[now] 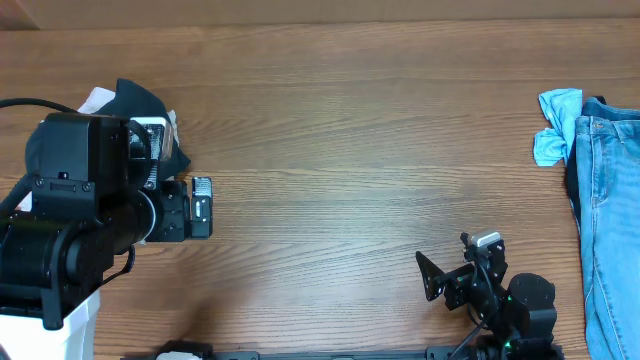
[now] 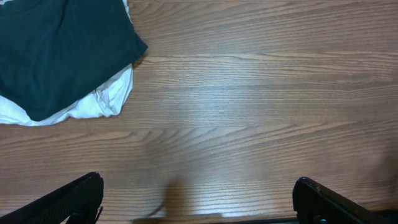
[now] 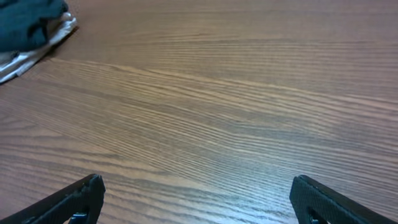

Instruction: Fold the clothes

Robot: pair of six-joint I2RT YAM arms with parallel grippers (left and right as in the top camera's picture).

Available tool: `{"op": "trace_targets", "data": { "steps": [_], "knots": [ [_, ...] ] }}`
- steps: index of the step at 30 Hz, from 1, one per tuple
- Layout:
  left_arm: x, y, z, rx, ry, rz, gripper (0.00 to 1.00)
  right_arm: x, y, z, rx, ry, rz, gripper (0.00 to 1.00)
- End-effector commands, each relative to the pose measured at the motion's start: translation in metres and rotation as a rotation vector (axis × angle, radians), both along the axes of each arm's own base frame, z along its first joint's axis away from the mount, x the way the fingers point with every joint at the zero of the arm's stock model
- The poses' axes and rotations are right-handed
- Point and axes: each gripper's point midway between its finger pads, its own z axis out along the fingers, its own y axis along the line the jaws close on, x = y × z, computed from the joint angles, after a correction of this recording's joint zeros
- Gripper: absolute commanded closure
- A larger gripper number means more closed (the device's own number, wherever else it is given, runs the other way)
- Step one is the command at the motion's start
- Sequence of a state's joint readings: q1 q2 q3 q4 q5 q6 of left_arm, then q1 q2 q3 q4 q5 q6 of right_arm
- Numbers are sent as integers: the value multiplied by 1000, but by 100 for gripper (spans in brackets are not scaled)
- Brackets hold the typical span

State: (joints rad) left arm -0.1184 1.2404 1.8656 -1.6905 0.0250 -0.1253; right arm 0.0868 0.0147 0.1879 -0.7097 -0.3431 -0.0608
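One dark T-shirt (image 2: 56, 50) bunched beyond wide-spread left hand (image 2: 199, 198), not touching.

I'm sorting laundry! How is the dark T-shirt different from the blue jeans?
The dark navy cotton T-shirt is bunched up at the left; the blue denim jeans lie stretched out along the right edge. The T-shirt is nearly black, the jeans light blue. Both are clothes lying loose.
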Motion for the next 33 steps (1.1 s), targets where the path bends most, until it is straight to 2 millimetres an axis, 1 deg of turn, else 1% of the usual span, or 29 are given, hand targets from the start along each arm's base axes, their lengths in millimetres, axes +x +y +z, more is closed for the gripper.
{"op": "trace_targets", "data": {
  "steps": [1, 16, 19, 20, 21, 22, 24, 25, 26, 28, 31, 33],
  "knots": [
    [1, 0, -1, 0, 2, 9, 0, -1, 4, -4, 1, -3, 23, 0],
    [0, 0, 0, -1, -2, 11, 0, -1, 4, -4, 1, -2, 23, 0],
    [-17, 2, 6, -6, -49, 11, 0, -1, 4, -4, 1, -2, 23, 0],
    [-22, 6, 8, 8, -78, 12, 0, -1, 4, -4, 1, -2, 23, 0],
    [-29, 16, 6, 53, -113, 27, 0, -1, 4, -4, 1, -2, 23, 0],
    [-27, 19, 7, 60, -169, 39, 0, -1, 4, -4, 1, -3, 23, 0],
    [-9, 19, 8, 37, -324, 50, 0, -1, 4, -4, 1, -3, 23, 0],
    [0, 14, 0, 31, -416, -8, 0, -1, 4, -4, 1, -2, 23, 0],
    [4, 8, -10, 24, -468, -58, 0, -1, 4, -4, 1, -2, 23, 0],
    [8, 6, -32, 10, -545, -80, 0, -1, 4, -4, 1, -2, 23, 0],
    [7, 3, -86, -7, -626, -91, 0, -1, 4, -4, 1, -3, 23, 0],
    [1, -3, -114, -34, -660, -110, 0, -1, 4, -4, 1, -3, 23, 0]
  ]
}}
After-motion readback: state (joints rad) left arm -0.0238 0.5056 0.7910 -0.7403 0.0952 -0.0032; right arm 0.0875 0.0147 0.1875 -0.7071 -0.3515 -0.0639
